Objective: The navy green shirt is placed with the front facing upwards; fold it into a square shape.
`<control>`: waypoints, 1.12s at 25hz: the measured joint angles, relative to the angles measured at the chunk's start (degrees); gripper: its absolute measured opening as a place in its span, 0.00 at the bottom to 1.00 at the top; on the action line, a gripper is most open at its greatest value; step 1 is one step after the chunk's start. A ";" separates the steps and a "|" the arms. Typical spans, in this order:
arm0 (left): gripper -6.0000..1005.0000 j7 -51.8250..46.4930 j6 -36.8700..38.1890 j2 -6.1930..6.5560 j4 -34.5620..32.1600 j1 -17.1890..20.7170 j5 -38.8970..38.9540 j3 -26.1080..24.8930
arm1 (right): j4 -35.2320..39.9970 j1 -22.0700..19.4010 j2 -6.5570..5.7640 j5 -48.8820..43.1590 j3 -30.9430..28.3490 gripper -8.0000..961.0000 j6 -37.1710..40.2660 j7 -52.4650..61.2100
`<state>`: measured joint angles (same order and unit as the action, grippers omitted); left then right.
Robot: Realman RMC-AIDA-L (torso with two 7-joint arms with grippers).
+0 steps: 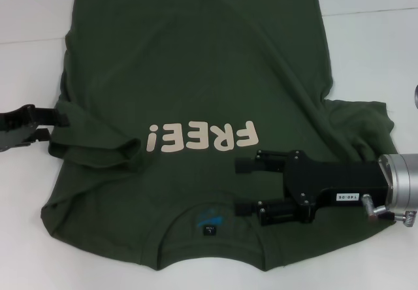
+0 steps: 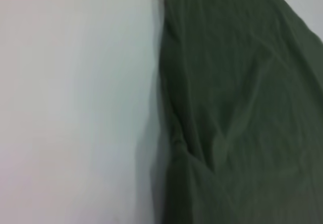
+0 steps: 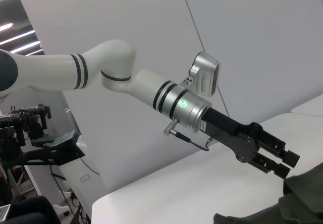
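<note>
The navy green shirt (image 1: pixel 196 94) lies spread on the white table (image 1: pixel 372 48), collar nearest the robot. The right gripper (image 1: pixel 245 185) hovers above its chest just below the "FREE!" lettering (image 1: pixel 204 138), jaws apart and holding nothing. The left gripper (image 1: pixel 49 125) sits at the shirt's bunched sleeve edge, fingers parted around the fabric fold.

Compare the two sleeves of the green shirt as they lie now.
The left sleeve is folded inward over the body of the navy green shirt, bunched in a ridge beside the lettering; the right sleeve still lies spread outward on the table. The left gripper sits at the left sleeve's edge; the right gripper, jaws open, hovers over the chest instead. Both are wrinkled.
</note>
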<state>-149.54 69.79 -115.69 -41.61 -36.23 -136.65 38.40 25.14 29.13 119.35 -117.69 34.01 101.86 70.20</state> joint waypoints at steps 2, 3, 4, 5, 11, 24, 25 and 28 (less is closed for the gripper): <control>0.54 0.09 -0.78 0.08 0.21 0.07 -0.01 0.09 | 0.00 0.00 0.00 0.00 0.00 0.92 0.00 0.04; 0.54 0.11 -1.05 0.17 0.24 0.11 -0.02 0.20 | 0.00 0.00 0.00 0.00 0.00 0.92 0.00 0.06; 0.54 0.12 -1.23 0.25 0.25 0.14 -0.02 0.26 | 0.00 -0.01 0.00 0.00 0.00 0.92 0.00 0.08; 0.54 0.13 -1.43 0.37 0.25 0.16 -0.02 0.38 | 0.00 -0.01 0.00 0.00 0.00 0.92 0.00 0.10; 0.54 -0.15 -2.36 0.59 0.89 0.02 -2.00 0.67 | 0.00 -0.04 0.00 0.00 0.00 0.92 0.01 0.11; 0.52 0.07 -3.22 0.22 3.22 -1.38 -3.02 0.73 | 0.00 -0.31 0.00 0.00 -0.05 0.92 0.01 0.11; 0.52 0.07 -3.25 0.22 3.22 -1.38 -3.02 0.74 | 0.00 -0.33 0.00 0.00 -0.06 0.92 0.01 0.11; 0.51 0.07 -3.38 0.17 3.28 -1.43 -3.02 0.81 | 0.00 -0.39 0.00 0.00 -0.12 0.92 0.01 0.11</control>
<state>-149.48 66.41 -115.53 -38.33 -37.67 -139.67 39.20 25.14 28.74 119.35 -117.69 33.90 101.87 70.31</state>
